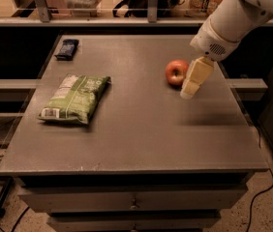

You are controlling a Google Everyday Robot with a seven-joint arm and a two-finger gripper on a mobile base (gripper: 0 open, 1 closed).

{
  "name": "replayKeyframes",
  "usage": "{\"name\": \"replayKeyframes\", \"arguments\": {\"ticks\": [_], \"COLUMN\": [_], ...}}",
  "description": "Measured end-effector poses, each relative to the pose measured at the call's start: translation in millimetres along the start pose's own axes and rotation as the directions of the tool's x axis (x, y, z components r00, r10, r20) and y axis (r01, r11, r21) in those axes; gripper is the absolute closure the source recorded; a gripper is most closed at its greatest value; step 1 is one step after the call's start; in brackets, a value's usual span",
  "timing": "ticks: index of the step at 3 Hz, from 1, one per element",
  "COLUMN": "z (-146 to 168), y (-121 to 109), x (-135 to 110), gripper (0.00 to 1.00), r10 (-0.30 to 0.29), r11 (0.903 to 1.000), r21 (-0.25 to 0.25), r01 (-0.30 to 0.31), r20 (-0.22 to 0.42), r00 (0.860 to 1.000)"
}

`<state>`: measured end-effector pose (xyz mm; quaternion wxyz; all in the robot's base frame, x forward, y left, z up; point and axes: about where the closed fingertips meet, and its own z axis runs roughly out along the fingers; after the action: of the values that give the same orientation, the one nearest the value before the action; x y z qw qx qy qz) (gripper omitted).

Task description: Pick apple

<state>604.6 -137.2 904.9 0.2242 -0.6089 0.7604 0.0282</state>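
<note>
The apple [176, 72] is small, round and red with a dark stem dimple. It lies on the grey table [136, 129] toward the back right. My gripper [189, 93] hangs from the white arm at the upper right. Its pale fingers point down and to the left, just right of the apple and a little in front of it. The gripper sits above the table surface and holds nothing that I can see.
A green snack bag [76, 98] lies on the left part of the table. A small dark packet [67, 48] lies at the back left corner. A rail and shelves run behind the table. Drawers sit below the front edge.
</note>
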Motion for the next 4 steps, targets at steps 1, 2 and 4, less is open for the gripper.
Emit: {"name": "replayKeyframes", "arguments": {"ticks": [1,2,4], "z": [10,26,56], "y": [-9,-19,-30], "x": [-11,-23,-15], "gripper": [0.0,0.0,0.0], "r10": [0.021,0.027,0.082], "r11": [0.9997,0.9995,0.9967], "r21": [0.012,0.015,-0.001], "r01": [-0.022,-0.028,-0.082], "r20": [0.06,0.097,0.076], "r00": [0.998,0.995,0.994]}}
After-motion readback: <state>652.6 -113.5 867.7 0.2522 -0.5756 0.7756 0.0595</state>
